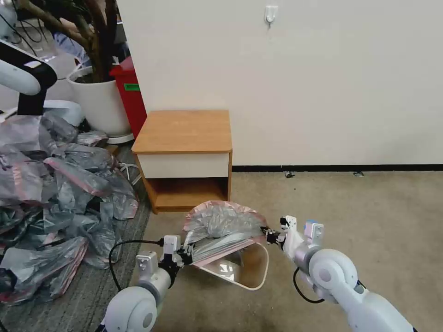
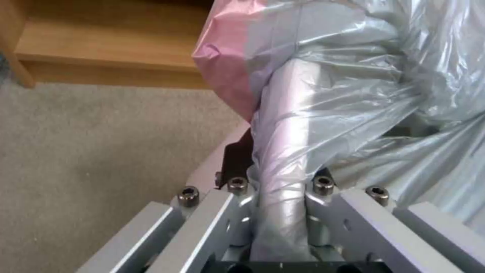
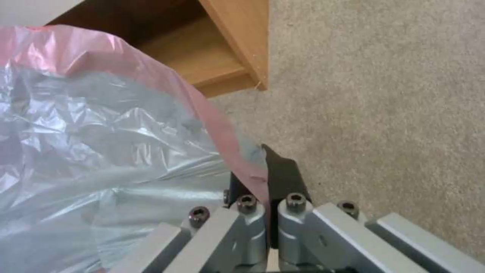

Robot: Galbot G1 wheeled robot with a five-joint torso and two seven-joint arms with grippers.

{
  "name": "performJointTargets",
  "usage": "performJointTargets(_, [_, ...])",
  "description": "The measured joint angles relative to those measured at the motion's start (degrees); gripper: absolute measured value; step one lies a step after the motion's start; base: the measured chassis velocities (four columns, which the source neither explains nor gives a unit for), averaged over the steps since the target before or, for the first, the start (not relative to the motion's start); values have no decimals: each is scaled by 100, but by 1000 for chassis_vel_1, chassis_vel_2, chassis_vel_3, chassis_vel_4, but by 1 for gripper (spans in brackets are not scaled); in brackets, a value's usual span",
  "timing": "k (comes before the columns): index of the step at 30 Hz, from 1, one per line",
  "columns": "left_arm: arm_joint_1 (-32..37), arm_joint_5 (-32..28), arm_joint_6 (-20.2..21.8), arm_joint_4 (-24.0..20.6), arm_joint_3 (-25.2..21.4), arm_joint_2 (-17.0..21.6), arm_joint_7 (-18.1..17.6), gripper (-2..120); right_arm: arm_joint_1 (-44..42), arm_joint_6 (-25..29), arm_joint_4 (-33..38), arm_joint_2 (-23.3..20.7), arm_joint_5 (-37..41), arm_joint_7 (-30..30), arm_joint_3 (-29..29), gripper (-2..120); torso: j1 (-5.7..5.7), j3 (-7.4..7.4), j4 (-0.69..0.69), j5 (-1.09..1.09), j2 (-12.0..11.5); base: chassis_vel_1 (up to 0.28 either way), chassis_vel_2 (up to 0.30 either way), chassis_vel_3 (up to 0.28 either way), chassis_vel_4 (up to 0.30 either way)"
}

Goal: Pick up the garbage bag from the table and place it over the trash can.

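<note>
Grey plastic, the garbage bag [image 1: 221, 230], is off the table [image 1: 184, 131], stretched between left gripper [image 1: 184, 256] and right gripper [image 1: 272, 236], both clamped on it, half-draped over the trash can [image 1: 258, 276]; near rim uncovered.

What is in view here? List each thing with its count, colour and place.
garbage bag: one, grey with pink edge, stretched between both grippers over the trash can's far side.
trash can: one, cream, on the carpet before the table, near rim uncovered.
table: one, light wood with white drawer front, against the wall.
heap of bags: many, grey and pink, on the floor at left.
plant pot: one, white, left of the table.
red bin: one, between pot and table.
wall hook: one, white, on the wall.
left gripper: shut on the bag's left edge.
right gripper: shut on its right edge.
</note>
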Motion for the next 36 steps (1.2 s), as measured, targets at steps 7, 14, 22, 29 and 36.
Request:
performJointTargets(7, [-39, 26, -63, 84, -9, -75, 0, 7, -239, 14, 91, 24, -94, -2, 87, 0, 0, 0, 0, 0, 0, 0, 0, 0, 0])
performJointTargets(14, [-81, 51, -157, 161, -10, -113, -35, 7, -550, 18, 244, 76, -183, -2, 208, 0, 0, 0, 0, 0, 0, 0, 0, 0, 0])
performJointTargets(22, [-162, 56, -262, 246, 6, -120, -171, 7, -847, 14, 438, 114, -248, -1, 290, 0, 0, 0, 0, 0, 0, 0, 0, 0, 0])
performJointTargets(29, [-285, 44, -335, 339, 28, -137, -191, 7, -1012, 6, 479, 143, -289, -9, 331, 0, 0, 0, 0, 0, 0, 0, 0, 0, 0])
performJointTargets(36, [-362, 29, -357, 375, 84, -155, -209, 7, -1098, -4, 499, 151, -315, -20, 342, 0, 0, 0, 0, 0, 0, 0, 0, 0, 0])
